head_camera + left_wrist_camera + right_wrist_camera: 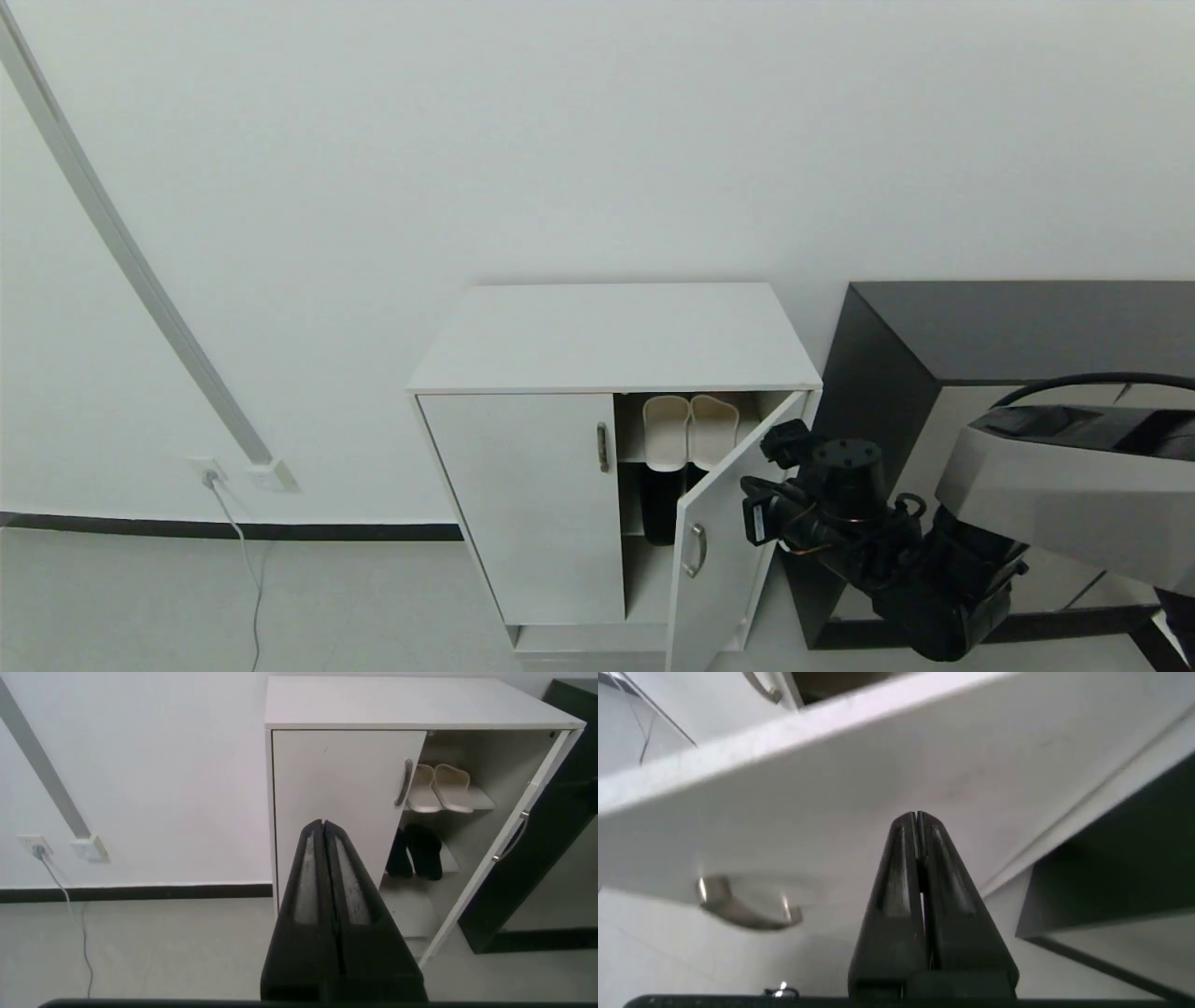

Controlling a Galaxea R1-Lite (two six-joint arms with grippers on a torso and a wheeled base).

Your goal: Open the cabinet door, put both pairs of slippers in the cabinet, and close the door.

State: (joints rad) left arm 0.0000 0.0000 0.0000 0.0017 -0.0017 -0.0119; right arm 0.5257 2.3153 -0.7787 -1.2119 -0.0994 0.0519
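A white cabinet [607, 336] is seen standing on the floor [187, 597] against the wall. Its left door [523, 504] is shut, while its right door [724, 541] is swung partly open toward the near side (hinged at the cabinet's right edge). Both pairs of slippers are found inside, in the right half. The beige slippers [689, 431] are set side by side on the upper shelf, and the black slippers [661, 509] are placed on the shelf below, partly hidden by the open door in the head view. A metal handle [694, 550] is fixed to the outer face of the right door, and another handle [602, 446] is fixed to the left door near its inner edge.

The right pincer [918, 817] is held with its fingers together, nothing between them, right up against the outer face of the open door and above the handle; whether the tips touch the panel cannot be told. The right arm [840, 523] is seen just right of that door. The left pincer [322, 823] is likewise pressed together and holds nothing, well apart from the cabinet on its near side.

A dark cabinet [934, 327] is placed right of the white one. On the wall at far left a socket [207, 469] is mounted, with a cable [245, 560] hanging from it.
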